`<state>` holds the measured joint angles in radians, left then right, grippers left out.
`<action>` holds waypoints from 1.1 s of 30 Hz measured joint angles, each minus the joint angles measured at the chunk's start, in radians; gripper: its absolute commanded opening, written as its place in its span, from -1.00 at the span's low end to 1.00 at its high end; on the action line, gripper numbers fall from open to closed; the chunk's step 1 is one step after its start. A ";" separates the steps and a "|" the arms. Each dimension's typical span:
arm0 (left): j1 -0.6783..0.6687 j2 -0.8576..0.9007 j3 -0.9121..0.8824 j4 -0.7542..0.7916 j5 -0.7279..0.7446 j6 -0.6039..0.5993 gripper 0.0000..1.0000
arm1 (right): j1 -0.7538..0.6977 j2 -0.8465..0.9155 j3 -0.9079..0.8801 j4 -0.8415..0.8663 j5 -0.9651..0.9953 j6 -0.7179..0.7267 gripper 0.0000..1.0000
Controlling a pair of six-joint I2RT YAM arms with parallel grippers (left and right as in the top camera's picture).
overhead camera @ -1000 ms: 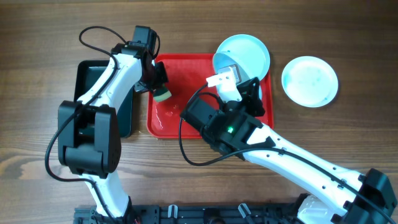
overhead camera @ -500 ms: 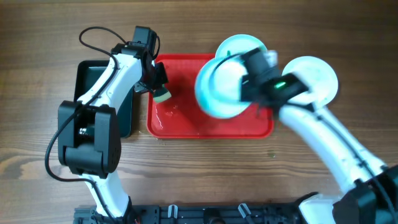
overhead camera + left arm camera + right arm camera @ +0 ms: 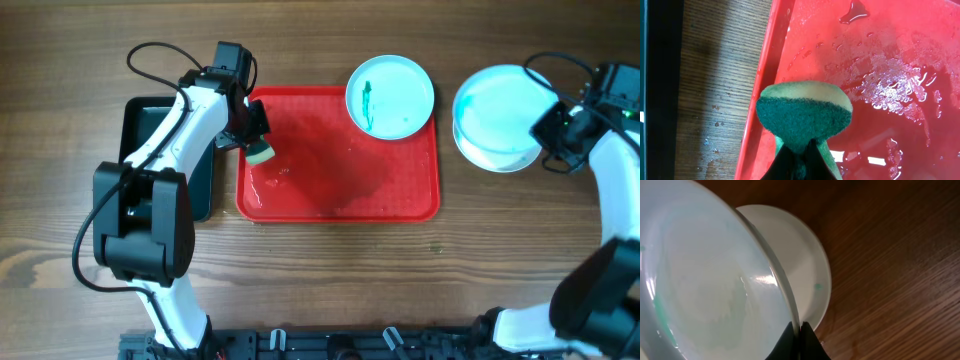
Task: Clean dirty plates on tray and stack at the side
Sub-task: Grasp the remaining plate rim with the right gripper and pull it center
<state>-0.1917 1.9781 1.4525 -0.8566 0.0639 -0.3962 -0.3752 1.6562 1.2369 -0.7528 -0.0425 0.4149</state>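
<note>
Right gripper [image 3: 799, 330] clenched on rim of turquoise plate [image 3: 495, 115], near right edge of counter [image 3: 560, 250]; wrist view reveals white plate [image 3: 807, 255] underneath. Smeared plate [image 3: 390, 95] sits in tray [image 3: 330, 190], far-right corner. Three plates total, two trays. Left gripper [image 3: 802, 157] grasping sponge [image 3: 802, 112] at tray's wet left rim.

Near the worktop's right edge, the turquoise plate [image 3: 705, 290] runs off the right wrist picture's left and top edges and hides most of the white plate [image 3: 807, 260] beneath. The left arm [image 3: 190, 120] covers part of the dark green tray [image 3: 207, 185].
</note>
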 measured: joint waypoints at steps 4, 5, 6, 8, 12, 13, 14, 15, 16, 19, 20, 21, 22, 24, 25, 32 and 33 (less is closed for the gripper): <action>0.000 0.000 0.000 0.000 0.000 0.000 -0.92 | -0.019 0.116 0.000 0.029 -0.007 0.003 -0.70; 0.000 0.000 0.000 0.000 0.000 0.000 -0.92 | -0.019 0.134 0.000 0.035 -0.011 0.003 -0.53; 0.000 0.000 0.000 0.000 0.000 0.000 -0.92 | -0.018 0.161 0.000 0.046 -0.018 0.001 -0.34; 0.000 0.000 0.000 0.000 0.000 0.000 -0.92 | -0.018 0.192 0.000 0.063 -0.038 0.009 -0.22; 0.000 0.000 0.000 0.000 0.000 0.000 -0.92 | -0.016 0.194 0.005 0.070 -0.124 0.004 -0.24; 0.000 0.000 0.000 0.000 0.000 0.000 -0.92 | -0.014 0.194 0.012 0.056 -0.151 0.001 -0.28; 0.000 0.000 0.000 0.000 0.000 0.000 -0.92 | -0.010 0.194 0.021 0.046 -0.173 -0.002 -0.29; 0.000 0.000 0.000 0.000 0.000 0.000 -0.92 | -0.002 0.194 0.039 0.035 -0.197 -0.008 -0.31; 0.000 0.000 0.000 0.000 0.000 0.000 -0.92 | 0.013 0.191 0.059 0.035 -0.219 -0.012 -0.30; 0.000 0.000 0.000 0.000 0.000 0.000 -0.92 | 0.099 0.167 0.099 0.055 -0.261 -0.011 -0.31; 0.000 0.000 0.000 0.000 0.000 0.000 -0.92 | 0.139 0.159 0.105 0.064 -0.269 -0.001 -0.31; 0.000 0.000 0.000 0.000 0.000 0.000 -0.92 | 0.173 0.155 0.108 0.075 -0.271 0.011 -0.32; 0.000 0.000 0.000 0.000 0.000 0.000 -0.92 | 0.218 0.153 0.109 0.090 -0.270 0.029 -0.33; 0.000 0.000 0.000 0.000 0.000 0.000 -0.92 | 0.301 0.153 0.106 0.121 -0.253 0.075 -0.38; 0.000 0.000 0.000 0.000 0.000 0.000 -0.92 | 0.341 0.153 0.104 0.126 -0.237 0.100 -0.40; 0.000 0.000 0.000 -0.005 0.000 0.000 -0.92 | 0.508 0.205 0.095 0.161 -0.073 0.238 -0.49; 0.000 0.000 0.000 -0.005 0.000 0.000 -0.92 | 0.517 0.215 0.095 0.172 -0.056 0.247 -0.49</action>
<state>-0.1917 1.9781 1.4525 -0.8616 0.0639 -0.3962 0.1421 1.8709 1.3319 -0.5812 -0.0990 0.6621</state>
